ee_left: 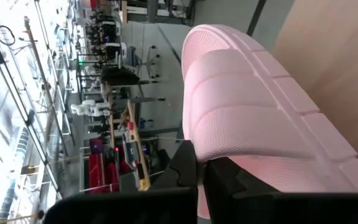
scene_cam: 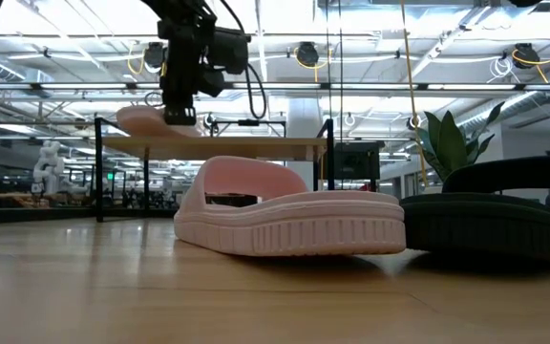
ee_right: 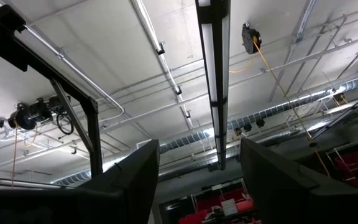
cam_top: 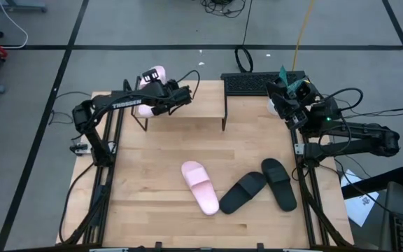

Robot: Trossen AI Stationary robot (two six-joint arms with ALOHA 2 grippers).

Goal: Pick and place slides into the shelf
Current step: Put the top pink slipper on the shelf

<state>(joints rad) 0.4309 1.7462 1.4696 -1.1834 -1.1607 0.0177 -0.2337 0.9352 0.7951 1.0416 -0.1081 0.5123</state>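
From above I get even, bright light on the surface (cam_top: pixel 159 168), with only short soft shadows beside the black slides (cam_top: pixel 261 187) and under the shelf (cam_top: pixel 187 103). At table height, the ceiling strip lights (scene_cam: pixel 370 43) blow out to white glare and the near wood goes soft. The pink slide (scene_cam: pixel 289 222) there is sharp. My left wrist feed is washed out toward the ceiling lights. The right wrist feed stares at a glaring light tube (ee_right: pixel 213 74), its fingers (ee_right: pixel 126 180) dark silhouettes.
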